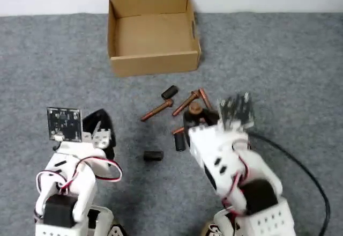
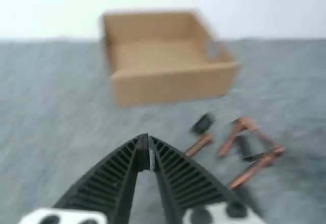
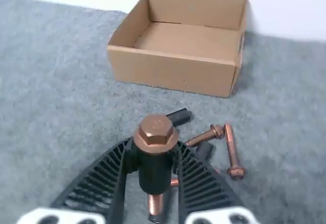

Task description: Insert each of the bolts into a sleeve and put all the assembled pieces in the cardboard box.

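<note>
My right gripper (image 3: pixel 155 157) is shut on a black sleeve with a copper bolt (image 3: pixel 156 132) standing through it, head up, held above the carpet; in the high view this piece (image 1: pixel 195 109) sits among the loose parts. Loose bolts (image 1: pixel 157 110) (image 1: pixel 186 103) (image 1: pixel 204 97) lie in front of the cardboard box (image 1: pixel 153 63). Black sleeves (image 1: pixel 169 91) (image 1: pixel 153 155) lie apart from them, and another sleeve lies beside my right gripper. My left gripper (image 2: pixel 145 152) is shut on nothing, left of the parts (image 1: pixel 101 126).
The cardboard box (image 3: pixel 173 74) stands open-topped with nothing inside, at the far middle of the grey carpet (image 1: pixel 278 69). A black cable (image 1: pixel 305 171) runs along the right arm. Bare carpet spreads to the left and right of the box.
</note>
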